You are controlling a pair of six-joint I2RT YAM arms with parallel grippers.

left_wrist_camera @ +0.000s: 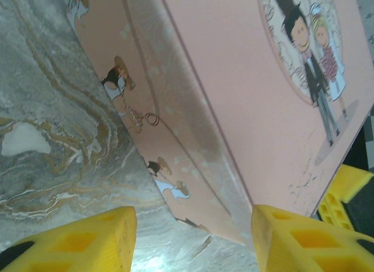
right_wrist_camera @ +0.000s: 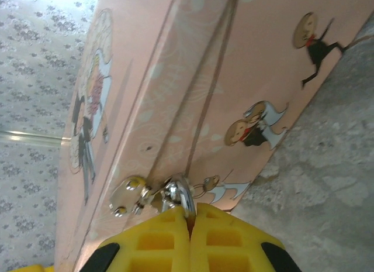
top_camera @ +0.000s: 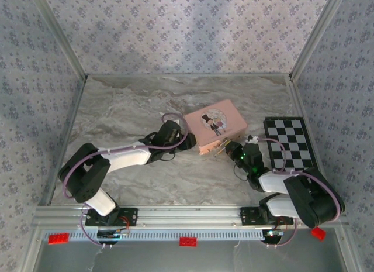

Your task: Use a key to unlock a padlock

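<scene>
The right gripper [right_wrist_camera: 190, 218] shows its two yellow plastic fingers [right_wrist_camera: 155, 245], moulded with square hollows, pressed flat together. A thin, bright silver loop, the shackle of the padlock [right_wrist_camera: 183, 195], curves out of the seam at their tips; we cannot tell what, if anything, is nipped inside that seam. The shackle sits at a small, shiny, rounded hasp [right_wrist_camera: 130, 197] on the long side of the pink tin [right_wrist_camera: 175, 96]; from above, we see a speck of brass at the tin's front edge, right against this gripper's nose.

The left gripper [left_wrist_camera: 193, 244] has the same blocky yellow fingers [left_wrist_camera: 82, 240] set well apart, gripping nothing. The tin's near bottom corner lies in the gap just ahead of them; one finger overlaps the lid's edge in the wrist view, and we cannot tell whether it touches.

The tin is a smooth, matte, rectangular box; a cartoon couple stands in an oval on its lid, and small cartoon figures and faint pale swirls run along its sides. It rests flat on a table [top_camera: 128, 108] with a glossy grey surface veined in tan and white like marble. A black-and-white chequered board [top_camera: 290, 144] lies flat to the tin's right, beside the right arm. Walls [top_camera: 187, 32] of pale floral print close in the scene on three sides.
</scene>
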